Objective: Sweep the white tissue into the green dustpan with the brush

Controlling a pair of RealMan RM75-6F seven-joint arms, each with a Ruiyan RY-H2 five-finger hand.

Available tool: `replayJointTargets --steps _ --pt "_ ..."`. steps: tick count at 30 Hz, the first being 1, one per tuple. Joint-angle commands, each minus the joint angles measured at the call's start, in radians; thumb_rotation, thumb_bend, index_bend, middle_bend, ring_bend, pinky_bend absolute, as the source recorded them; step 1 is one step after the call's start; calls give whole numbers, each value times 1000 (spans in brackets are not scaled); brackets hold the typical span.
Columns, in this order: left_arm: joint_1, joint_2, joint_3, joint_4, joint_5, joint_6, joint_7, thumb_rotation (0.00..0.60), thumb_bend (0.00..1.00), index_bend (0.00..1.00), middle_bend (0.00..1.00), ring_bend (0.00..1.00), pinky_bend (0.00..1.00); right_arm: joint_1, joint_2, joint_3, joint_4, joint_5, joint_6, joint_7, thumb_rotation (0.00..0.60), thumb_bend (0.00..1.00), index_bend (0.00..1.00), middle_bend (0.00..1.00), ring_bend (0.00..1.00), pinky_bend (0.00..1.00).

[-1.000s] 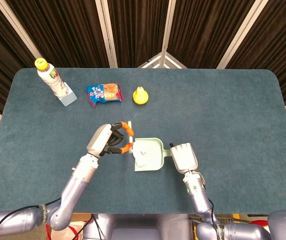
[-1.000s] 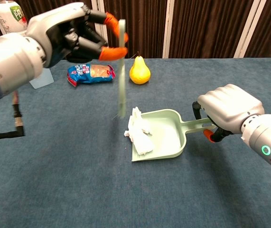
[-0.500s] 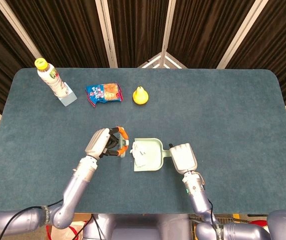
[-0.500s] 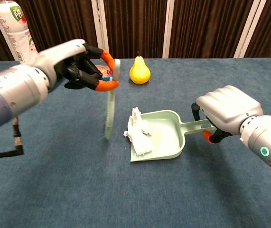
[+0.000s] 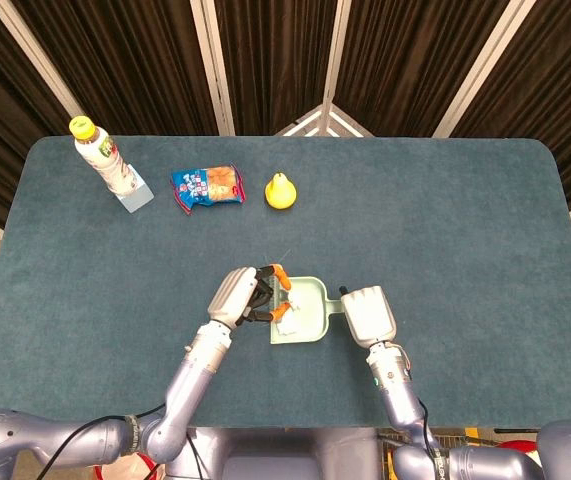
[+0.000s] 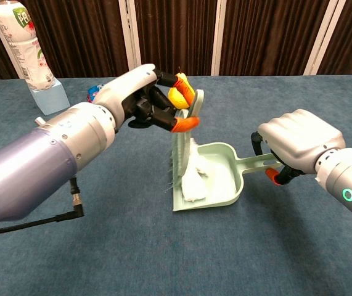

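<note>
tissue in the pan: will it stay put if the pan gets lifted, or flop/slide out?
The white tissue looks crumpled and very light, so it would likely shift or drift with a quick lift. It lies near the green dustpan's open lip, where tilting forward could spill it. Probably soft and floppy, not stiff.

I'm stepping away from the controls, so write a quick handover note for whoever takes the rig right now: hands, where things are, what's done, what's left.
Left hand: holds the brush upright by its handle, bristles down at the dustpan's open edge.
Right hand: grips the green dustpan by its handle, pan flat on the table.
White tissue: lying on the pan's floor just inside the open edge, next to the bristles.
Done: tissue looks swept onto the pan.
Left: perhaps nudge it deeper, then lift the brush clear.
</note>
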Motion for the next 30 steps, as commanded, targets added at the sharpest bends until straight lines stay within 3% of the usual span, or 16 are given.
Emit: replayJointTargets --steps 1,11,24,26,30 --pt "-9 -22 -16 1 14 17 -1 600 536 782 1000 987 1000 -1 3 0 -6 -2 4 -3 600 495 543 847 865 846" --pt "-13 -48 -58 -39 5 29 -25 600 505 782 1000 980 1000 -3 9 2 -27 4 11 -15 600 496 543 847 865 846" --pt "52 102 -64 -191 89 62 -71 600 498 780 1000 981 1000 -10 0 -7 -4 6 12 -6 600 495 537 847 865 846" --pt "63 135 -69 -211 93 65 -79 600 498 780 1000 981 1000 -12 -3 -9 -8 9 16 -12 600 494 483 847 865 846" --pt "83 195 -83 -241 94 69 -90 600 498 780 1000 981 1000 -11 -5 -4 -20 22 22 -39 600 494 280 847 865 846"
